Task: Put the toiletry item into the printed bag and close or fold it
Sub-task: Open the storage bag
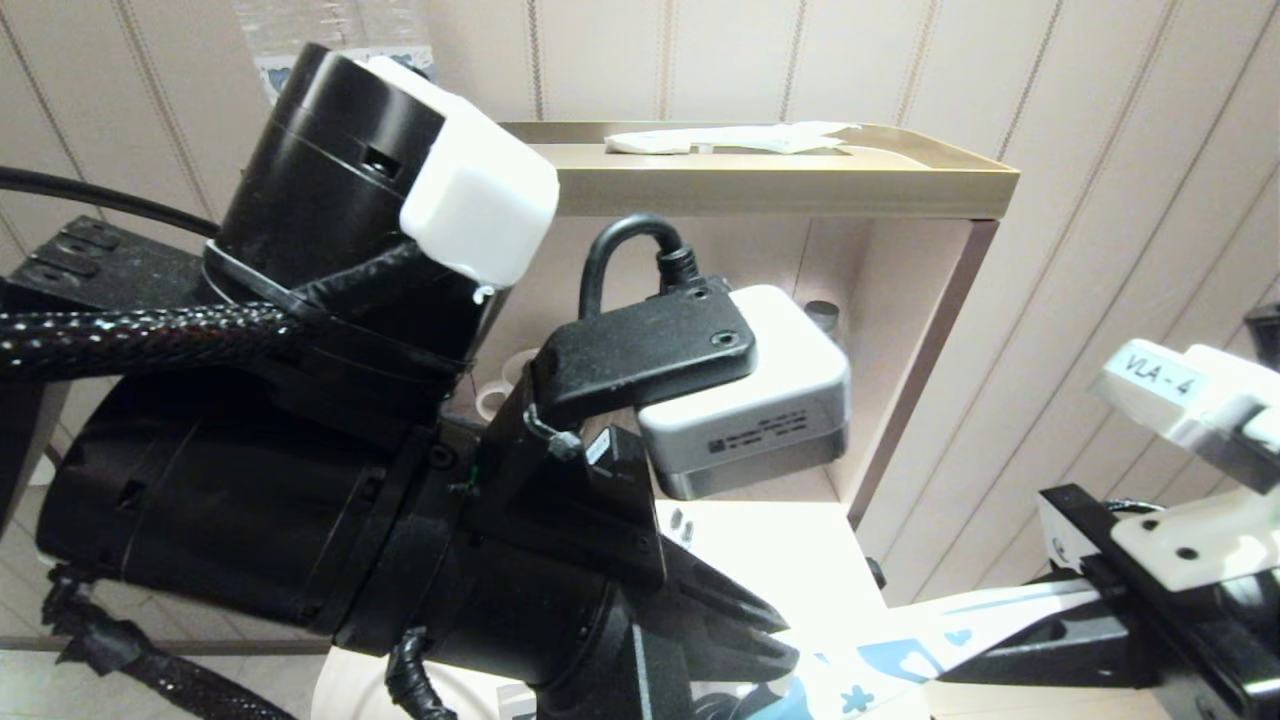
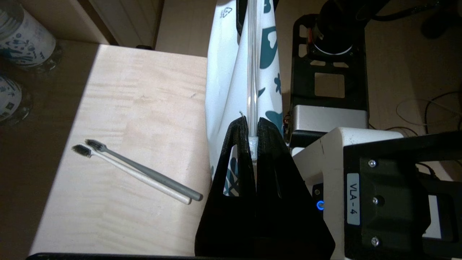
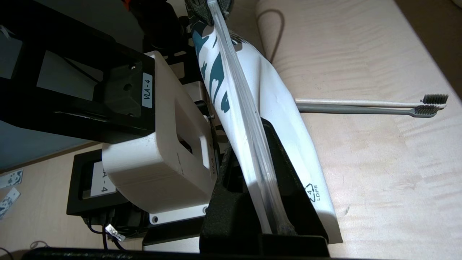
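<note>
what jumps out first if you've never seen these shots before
The printed bag, stretched by its clear zip strip between the left gripper and the right gripper, both shut on it. Beside it on the pale table lie two toothbrushes side by side, one pale and one grey, neither bagged yet.

The bag (image 2: 223,90) was white with dark teal shapes and a clear strip. One toothbrush (image 2: 133,172) was pale white, the other (image 2: 151,173) grey, both dark-bristled. The counter (image 2: 137,108) was pale wood; the pincers (image 2: 252,144) black.
</note>
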### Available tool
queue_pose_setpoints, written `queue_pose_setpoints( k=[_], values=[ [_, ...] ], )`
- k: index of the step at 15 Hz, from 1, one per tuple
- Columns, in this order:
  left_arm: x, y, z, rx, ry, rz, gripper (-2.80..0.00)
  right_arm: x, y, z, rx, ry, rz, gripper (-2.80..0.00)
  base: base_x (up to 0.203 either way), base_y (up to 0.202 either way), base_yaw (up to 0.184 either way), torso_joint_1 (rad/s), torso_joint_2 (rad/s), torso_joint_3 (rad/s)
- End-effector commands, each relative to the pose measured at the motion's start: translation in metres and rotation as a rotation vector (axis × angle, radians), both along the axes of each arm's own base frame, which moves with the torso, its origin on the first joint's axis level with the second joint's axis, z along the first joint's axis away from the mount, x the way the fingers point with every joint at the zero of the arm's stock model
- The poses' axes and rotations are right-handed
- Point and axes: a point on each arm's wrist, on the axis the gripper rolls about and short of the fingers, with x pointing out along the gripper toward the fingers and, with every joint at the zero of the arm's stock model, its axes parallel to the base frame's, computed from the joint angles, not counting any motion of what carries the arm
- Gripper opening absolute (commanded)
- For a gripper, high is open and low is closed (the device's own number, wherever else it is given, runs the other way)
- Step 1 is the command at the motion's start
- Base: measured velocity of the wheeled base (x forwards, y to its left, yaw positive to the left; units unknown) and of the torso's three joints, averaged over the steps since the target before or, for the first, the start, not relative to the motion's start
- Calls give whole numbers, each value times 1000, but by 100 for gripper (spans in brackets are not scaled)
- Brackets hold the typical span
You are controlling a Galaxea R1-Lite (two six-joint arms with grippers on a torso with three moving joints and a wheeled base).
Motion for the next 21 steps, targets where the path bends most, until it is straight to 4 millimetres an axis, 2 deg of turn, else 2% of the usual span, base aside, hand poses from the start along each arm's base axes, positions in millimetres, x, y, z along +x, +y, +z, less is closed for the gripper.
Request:
queue_pose_setpoints(
  k=[1, 13, 17, 21],
  values=[
    [-4, 15, 3, -11, -7, 17, -280, -1, -1, 1, 4, -5, 4, -280, 0, 0, 0, 0, 0, 0],
    [-11, 72, 3, -35, -22, 134, -280, -8, -4, 6, 16, -29, 1, -280, 0, 0, 0, 0, 0, 0],
    [-12, 78, 2, -34, -21, 149, -280, -9, -4, 6, 17, -31, 2, -280, 0, 0, 0, 0, 0, 0],
    [-9, 74, -1, -32, -25, 145, -280, -7, -3, 5, 15, -24, 5, -280, 0, 0, 0, 0, 0, 0]
  ],
)
